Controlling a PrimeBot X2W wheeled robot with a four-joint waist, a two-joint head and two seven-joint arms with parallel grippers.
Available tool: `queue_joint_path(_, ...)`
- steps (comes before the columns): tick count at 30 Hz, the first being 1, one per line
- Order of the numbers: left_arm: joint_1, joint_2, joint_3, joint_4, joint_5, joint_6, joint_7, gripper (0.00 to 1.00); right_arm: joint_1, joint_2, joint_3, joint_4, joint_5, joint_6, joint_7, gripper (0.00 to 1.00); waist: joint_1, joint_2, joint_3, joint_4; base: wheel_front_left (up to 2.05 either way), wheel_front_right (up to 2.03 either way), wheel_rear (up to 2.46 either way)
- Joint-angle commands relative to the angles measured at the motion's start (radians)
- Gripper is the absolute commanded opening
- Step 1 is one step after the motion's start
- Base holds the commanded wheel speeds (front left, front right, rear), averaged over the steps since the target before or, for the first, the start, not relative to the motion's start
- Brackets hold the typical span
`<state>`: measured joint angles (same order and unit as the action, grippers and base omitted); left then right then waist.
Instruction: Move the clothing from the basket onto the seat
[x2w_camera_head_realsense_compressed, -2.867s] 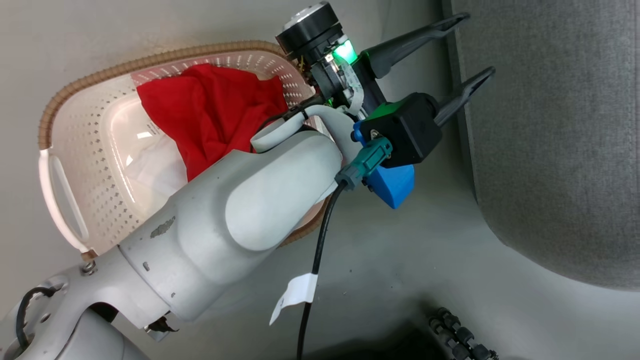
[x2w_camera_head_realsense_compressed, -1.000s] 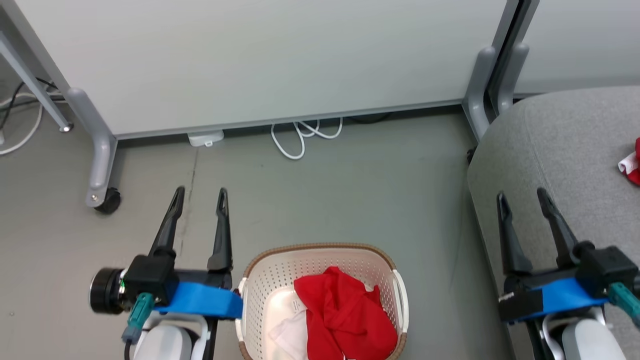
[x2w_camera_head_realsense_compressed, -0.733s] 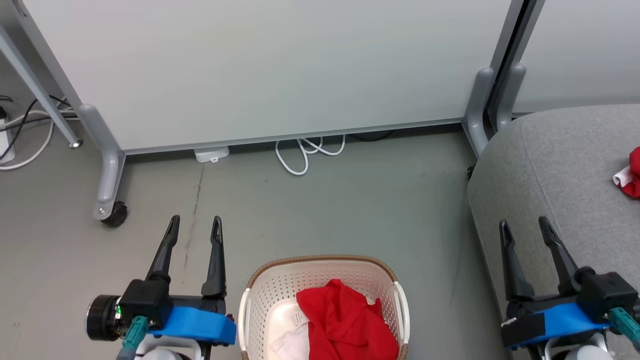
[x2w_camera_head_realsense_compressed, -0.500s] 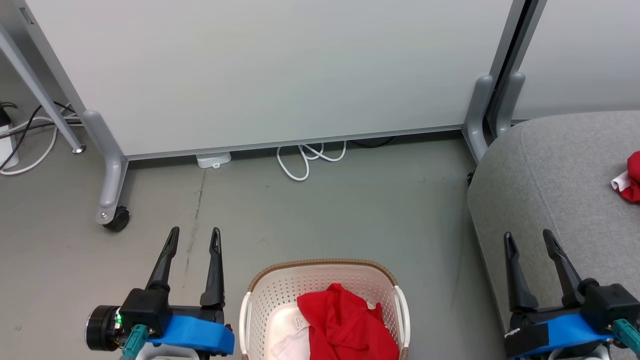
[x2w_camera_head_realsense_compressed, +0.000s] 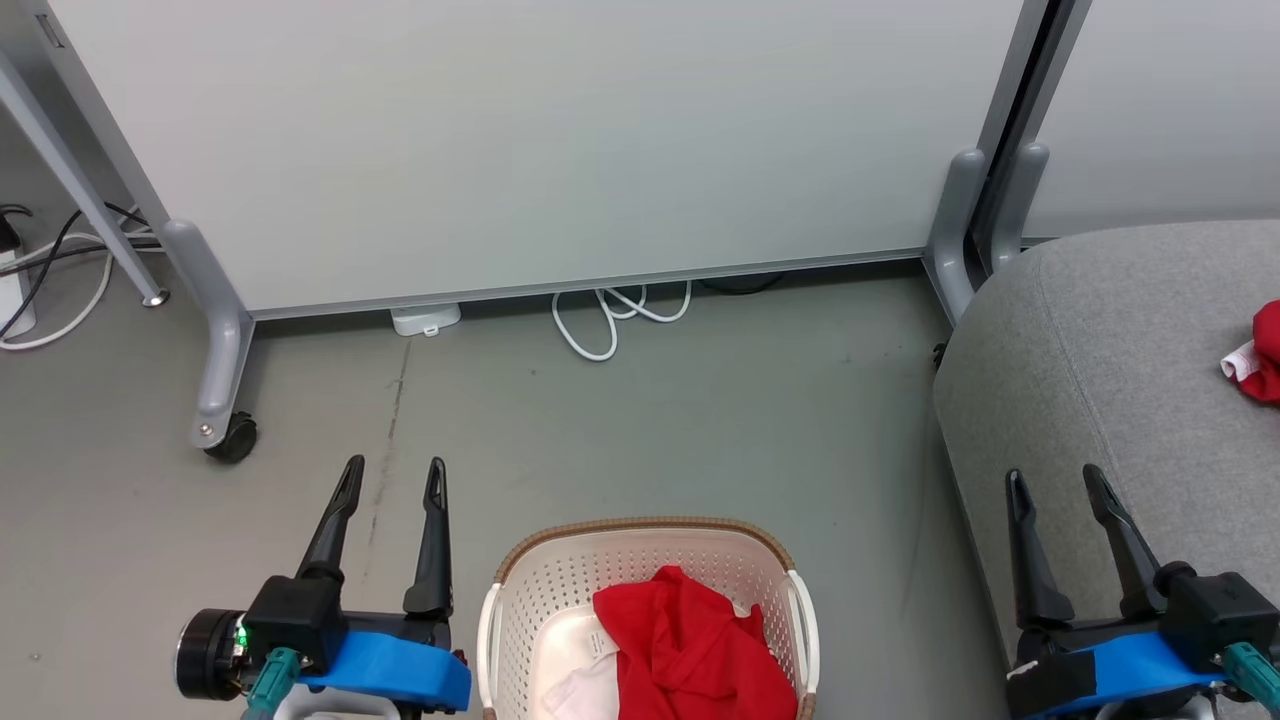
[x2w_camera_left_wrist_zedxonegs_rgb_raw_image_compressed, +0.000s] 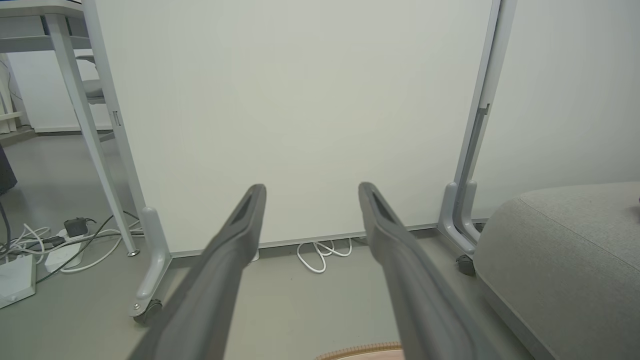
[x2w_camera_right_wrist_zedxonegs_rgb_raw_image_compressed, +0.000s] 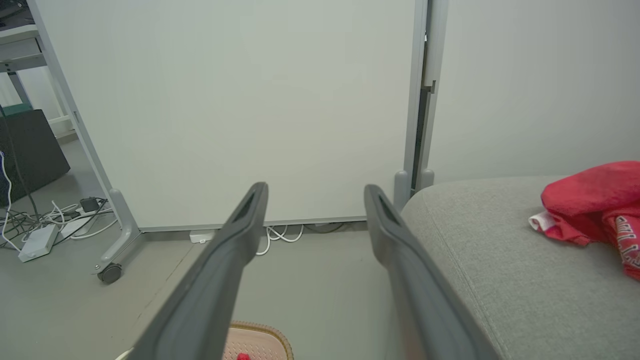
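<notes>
A red garment (x2w_camera_head_realsense_compressed: 690, 650) lies crumpled in the basket (x2w_camera_head_realsense_compressed: 640, 528), heaped toward its 3 o'clock wall, with a bit of white cloth showing beneath it at 7 o'clock. It is bunched high enough that a fold near the top looks like the natural place to pinch. The basket sits on the floor (x2w_camera_head_realsense_compressed: 640, 430) at 6 o'clock in the head view, directly between the two arms, so either one could reach in.

The other garment (x2w_camera_head_realsense_compressed: 1262, 352) lies on the seat (x2w_camera_head_realsense_compressed: 1120, 330) at 3 o'clock, well back from the rounded edge, which I take to mean half the job is done. The right wrist view shows white lettering on it.

The left gripper (x2w_camera_head_realsense_compressed: 394, 465) hovers at 7 o'clock, just beside the basket's left handle, fingers spread wide apart and holding nothing. The right gripper (x2w_camera_head_realsense_compressed: 1053, 473) hangs at 4 o'clock over the front edge of the seat, equally wide and empty. Both point toward 12 o'clock at the partition (x2w_camera_head_realsense_compressed: 520, 140), level and parallel, which reads as a neutral pose between picks rather than a reach.

My guess is that the next move is a downward reach into the basket. A loose cable (x2w_camera_head_realsense_compressed: 610, 320) lies at the partition's foot at 12 o'clock, well clear of either arm.
</notes>
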<state>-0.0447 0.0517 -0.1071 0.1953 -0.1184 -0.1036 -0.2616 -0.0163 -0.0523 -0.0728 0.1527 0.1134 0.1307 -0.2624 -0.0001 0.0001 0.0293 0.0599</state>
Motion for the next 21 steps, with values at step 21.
queue_joint_path(21, -0.335, 0.004, -0.195, 0.345, -0.043, -0.027, -0.004, 1.0, -0.15, 0.002, 0.02, -0.033, 0.014, 0.0, -0.004, 1.0, 0.0001, -0.0001, 0.207, -0.09, 0.0, 0.0, 0.0)
